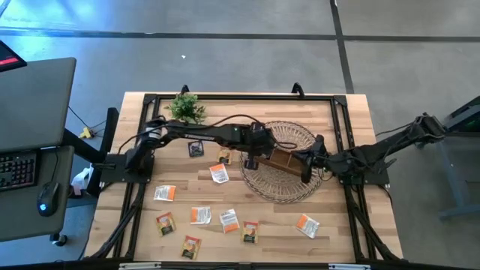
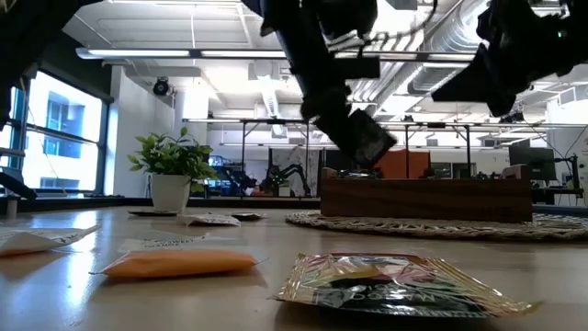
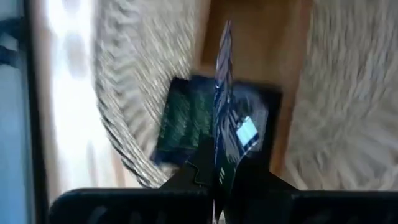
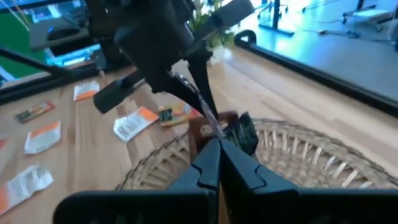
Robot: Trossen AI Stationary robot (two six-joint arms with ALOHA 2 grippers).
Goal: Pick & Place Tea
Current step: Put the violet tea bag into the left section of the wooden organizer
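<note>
My left gripper [image 1: 253, 155] reaches over the left end of the brown wooden tray [image 1: 281, 160], which sits in the wicker basket [image 1: 289, 191], and is shut on a dark tea packet [image 3: 221, 87]. A second dark packet [image 3: 186, 118] lies under it at the tray's end, also seen in the right wrist view [image 4: 244, 134]. My right gripper [image 4: 216, 149] is shut and hovers over the tray's right end [image 1: 306, 165]; I cannot tell if it touches the tray. Several orange and white packets [image 1: 200, 215] lie flat on the table. My left gripper pinches the dark tea packet between its two fingers [image 3: 198, 165], by the edge nearest the fingers [image 3: 219, 152]. The fingers come from above, slanting down from the table's left. The packet stands edge-on beyond the fingers, lifted clear above the tray's left end [image 2: 335, 198].
A small green plant [image 1: 186, 107] stands near the table's far left corner. Packets are scattered over the table's near half, one orange packet [image 1: 307, 225] near the basket's front. A desk with a keyboard and mouse [image 1: 46, 196] stands left of the table.
</note>
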